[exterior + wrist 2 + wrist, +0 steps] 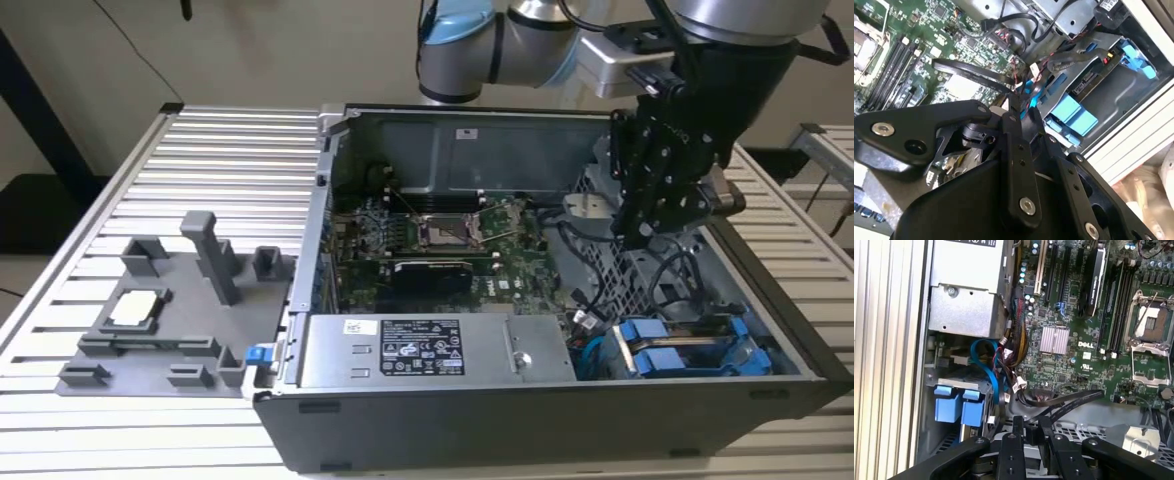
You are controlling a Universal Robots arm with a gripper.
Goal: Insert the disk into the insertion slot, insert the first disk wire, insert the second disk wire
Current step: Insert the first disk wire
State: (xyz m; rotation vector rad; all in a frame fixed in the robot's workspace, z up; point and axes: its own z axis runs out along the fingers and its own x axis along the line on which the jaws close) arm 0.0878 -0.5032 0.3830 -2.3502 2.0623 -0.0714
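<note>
Over the open case [534, 430] on the ribbed table [200, 140], the hand [1031, 429] is part open next to a black wire [1074, 397].

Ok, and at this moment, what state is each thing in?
computer case, side panel off, interior exposed.
disk, lying inside the drive cage in its blue carrier.
gripper, over the open case, next to a black flat cable.
CPU socket, bare, no cooler on it.
</note>
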